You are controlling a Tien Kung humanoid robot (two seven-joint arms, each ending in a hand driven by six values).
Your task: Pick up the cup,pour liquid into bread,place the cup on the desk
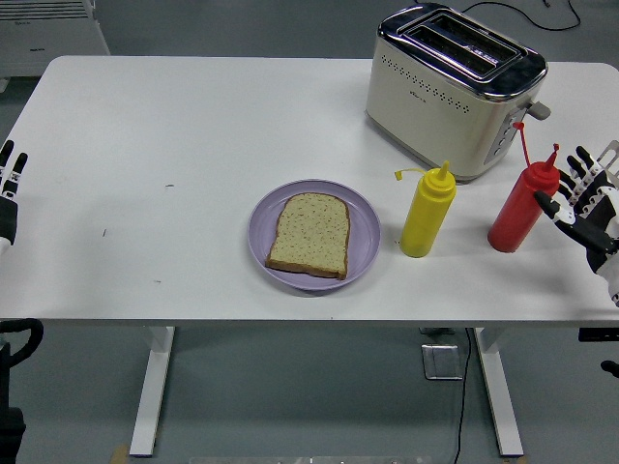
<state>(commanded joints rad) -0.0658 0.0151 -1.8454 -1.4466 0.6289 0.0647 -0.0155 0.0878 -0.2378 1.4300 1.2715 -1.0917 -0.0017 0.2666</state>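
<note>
Red bottle (522, 209) near the table's (193, 145) right edge; right hand (590, 208) spread wide beside it, holding nothing.

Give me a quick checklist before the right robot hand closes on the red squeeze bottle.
1. Right robot hand open, fingers spread beside the red squeeze bottle: ok.
2. Red bottle upright on the table: ok.
3. Firm contact with the bottle: cannot tell; the thumb looks close to it.
4. Yellow squeeze bottle stands apart from the red one, upright: ok.
5. Bread slice lies flat on the purple plate, uncovered: ok.
6. Left robot hand at the table's left edge, away from the work: ok.
</note>
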